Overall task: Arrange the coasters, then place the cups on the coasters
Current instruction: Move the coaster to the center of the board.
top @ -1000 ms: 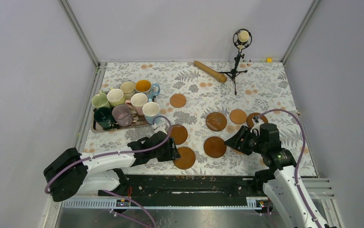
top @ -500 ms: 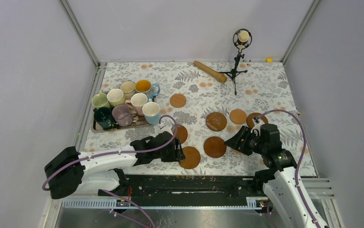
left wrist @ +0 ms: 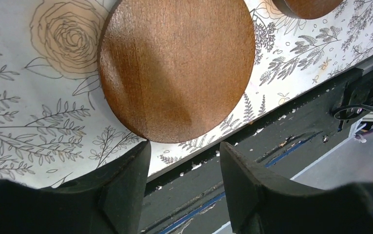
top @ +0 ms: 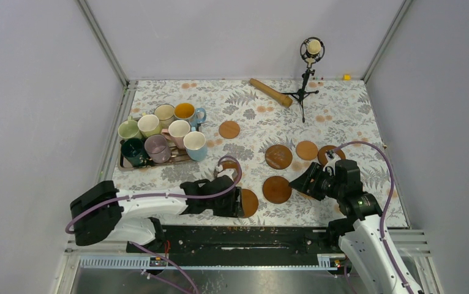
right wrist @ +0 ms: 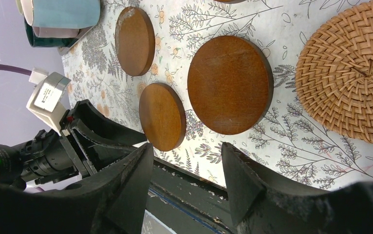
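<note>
Several brown coasters lie on the floral table: one (top: 229,129) far back, two (top: 278,156) (top: 307,150) in the middle, a woven one (top: 328,153), one (top: 277,190) near the right arm, and one (top: 248,202) at the near edge. My left gripper (top: 235,202) is open and empty beside that near coaster (left wrist: 175,68), with one fingertip (left wrist: 138,151) at its rim. My right gripper (top: 298,182) is open and empty, just right of the coaster (right wrist: 231,83). The cups (top: 158,147) stand together on a tray (top: 122,164) at the left.
A microphone on a small tripod (top: 305,67) and a wooden roller (top: 270,92) stand at the back. The table's dark near edge (left wrist: 272,141) runs just under the left gripper. Walls close in both sides.
The left gripper has slid right along the near edge, and the near coaster has shifted right ahead of it. Its jaws have widened slightly. The right arm has not moved.
</note>
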Tool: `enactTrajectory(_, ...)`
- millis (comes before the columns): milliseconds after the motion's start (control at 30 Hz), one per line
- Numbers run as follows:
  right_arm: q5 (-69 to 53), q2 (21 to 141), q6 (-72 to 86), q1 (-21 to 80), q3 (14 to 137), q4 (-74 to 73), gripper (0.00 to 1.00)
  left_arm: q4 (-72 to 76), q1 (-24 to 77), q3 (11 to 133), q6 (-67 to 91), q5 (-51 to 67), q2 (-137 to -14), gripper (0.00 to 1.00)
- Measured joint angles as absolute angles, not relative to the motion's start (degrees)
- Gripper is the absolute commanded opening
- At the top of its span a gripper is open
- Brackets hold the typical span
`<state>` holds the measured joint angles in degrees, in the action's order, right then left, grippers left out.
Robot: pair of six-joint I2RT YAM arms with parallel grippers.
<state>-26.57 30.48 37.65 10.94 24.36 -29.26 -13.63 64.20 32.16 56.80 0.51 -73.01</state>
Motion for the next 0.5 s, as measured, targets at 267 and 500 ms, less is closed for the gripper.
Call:
enactTrajectory(267,-26.5,30.3,37.6,10.9,23.4,-29.3,0.63,-13.5,64.5,36.2,56.8,1.3,-76.9,0.55)
enactTrajectory(500,-26.5,29.2,37.7,10.9,23.4,-29.3,0.63,-13.3,64.5,40.9,55.5,-1.2,-80.5,0.55)
